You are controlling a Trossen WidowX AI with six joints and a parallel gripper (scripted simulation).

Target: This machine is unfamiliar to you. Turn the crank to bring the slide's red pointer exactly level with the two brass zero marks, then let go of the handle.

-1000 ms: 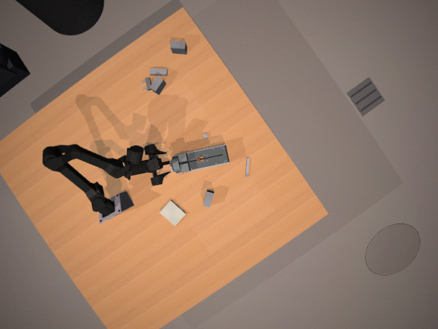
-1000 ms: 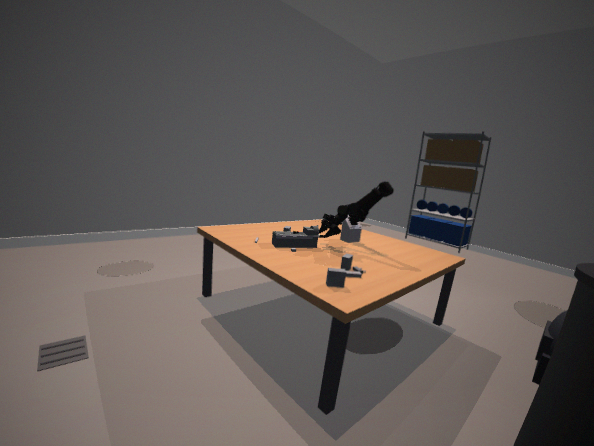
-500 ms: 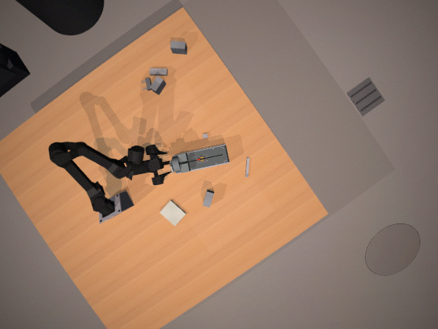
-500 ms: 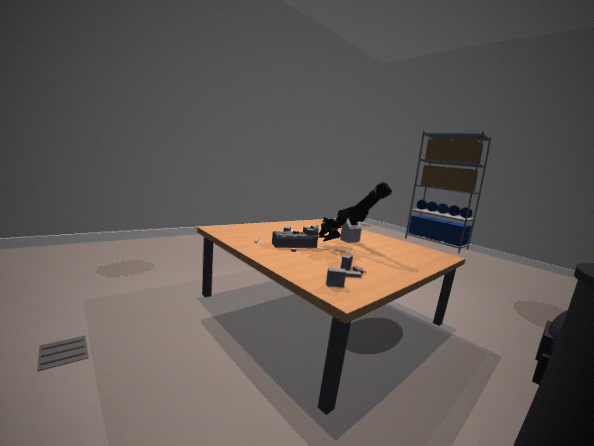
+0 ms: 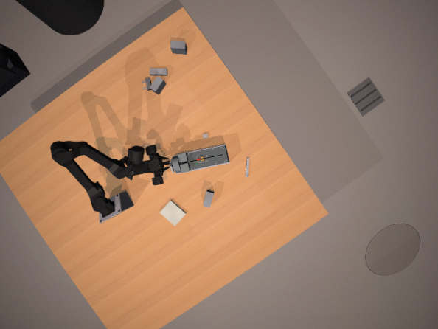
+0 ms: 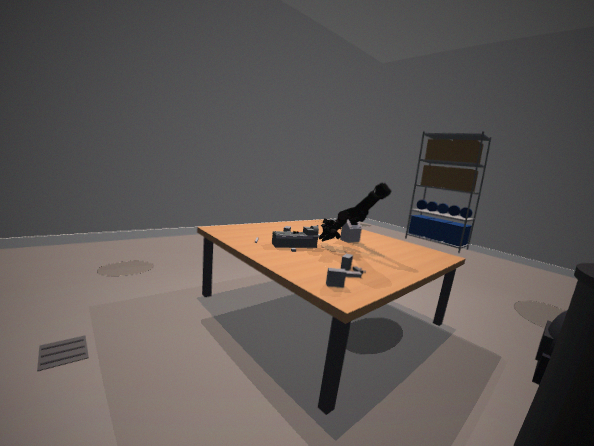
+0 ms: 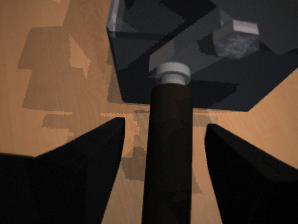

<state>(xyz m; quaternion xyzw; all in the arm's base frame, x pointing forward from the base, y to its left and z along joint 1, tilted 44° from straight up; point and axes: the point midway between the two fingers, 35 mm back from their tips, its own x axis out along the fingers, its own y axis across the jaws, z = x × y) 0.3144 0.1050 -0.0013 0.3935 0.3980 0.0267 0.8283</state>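
The grey slide machine stands on the table, its crank end facing my arm. Its red pointer is small in the top view and appears just on the crank side of the brass marks; the exact offset is too small to tell. The grey crank arm slants across the machine's end in the wrist view. The dark handle points from a pale collar toward the wrist camera. My gripper is partly open, its fingers on either side of the handle, with gaps showing on both sides.
A small grey cube lies beside the machine and a thin pale bar beyond its far end. A grey block and a cream block lie on the other side. Several grey pieces, including a block, lie farther off.
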